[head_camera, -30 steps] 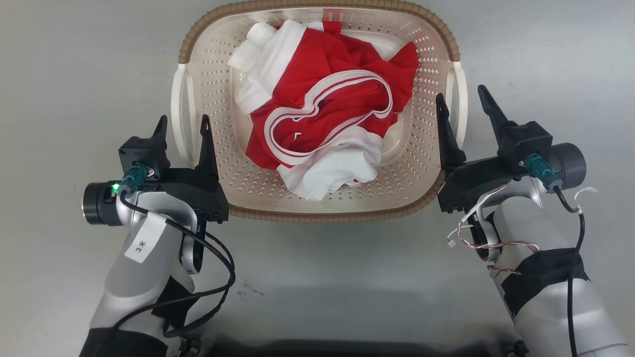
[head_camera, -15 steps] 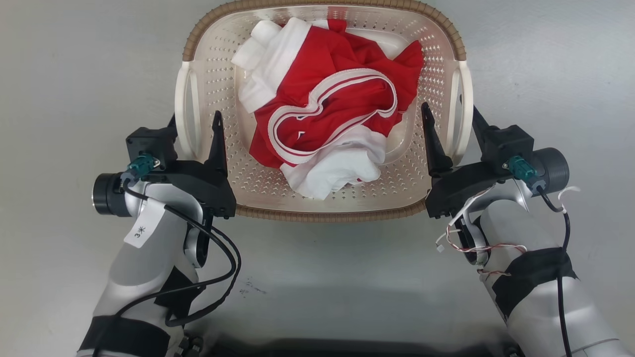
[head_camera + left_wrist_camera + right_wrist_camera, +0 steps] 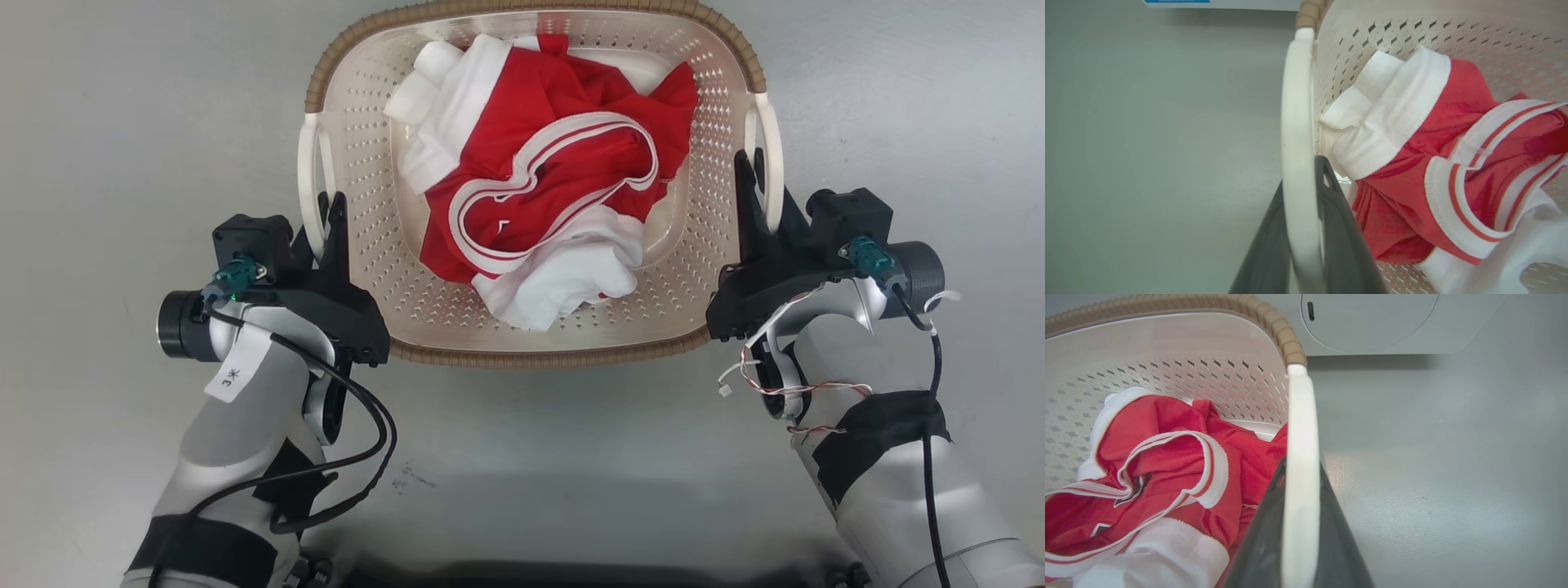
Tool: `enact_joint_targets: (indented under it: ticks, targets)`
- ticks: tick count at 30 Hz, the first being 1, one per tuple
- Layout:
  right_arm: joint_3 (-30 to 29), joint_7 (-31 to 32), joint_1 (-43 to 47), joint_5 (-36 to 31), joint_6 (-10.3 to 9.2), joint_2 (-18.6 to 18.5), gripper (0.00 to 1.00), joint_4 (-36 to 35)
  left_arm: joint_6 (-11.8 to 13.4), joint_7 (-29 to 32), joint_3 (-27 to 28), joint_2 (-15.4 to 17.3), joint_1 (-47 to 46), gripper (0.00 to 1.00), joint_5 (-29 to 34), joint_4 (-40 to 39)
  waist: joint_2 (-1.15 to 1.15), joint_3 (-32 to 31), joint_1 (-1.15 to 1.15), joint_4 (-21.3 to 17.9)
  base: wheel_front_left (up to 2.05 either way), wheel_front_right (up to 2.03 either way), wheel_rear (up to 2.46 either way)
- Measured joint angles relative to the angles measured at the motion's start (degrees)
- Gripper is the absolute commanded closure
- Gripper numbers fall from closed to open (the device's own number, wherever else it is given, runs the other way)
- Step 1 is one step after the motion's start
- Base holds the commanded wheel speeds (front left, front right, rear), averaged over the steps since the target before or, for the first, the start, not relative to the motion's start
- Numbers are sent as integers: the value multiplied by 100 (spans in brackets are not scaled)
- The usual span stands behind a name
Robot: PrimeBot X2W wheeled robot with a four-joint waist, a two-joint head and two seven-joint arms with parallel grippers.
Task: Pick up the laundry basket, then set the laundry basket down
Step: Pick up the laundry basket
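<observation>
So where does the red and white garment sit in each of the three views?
Head view: the red and white garment is heaped mid-frame inside the laundry basket.
Left wrist view: right half, beside the left handle.
Right wrist view: lower left, beside the right handle.
Shared landmark: the brown woven rim.

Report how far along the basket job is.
Done: the left claw straddles the left handle and the right claw the right handle of the laundry basket. In hand: both grips look closed; no lift is evident, and the basket seems to sit on the grey floor. Left: raise it, then set it down.
</observation>
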Motion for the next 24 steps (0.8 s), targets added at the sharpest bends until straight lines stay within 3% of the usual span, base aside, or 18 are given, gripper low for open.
enact_joint_targets:
  ticks: [24]
  targets:
    - [589,8,97,856,-52,-10,100,813,85,13,-589,-35,196,100,-572,517,0,-1003,0,-79,0,0,0]
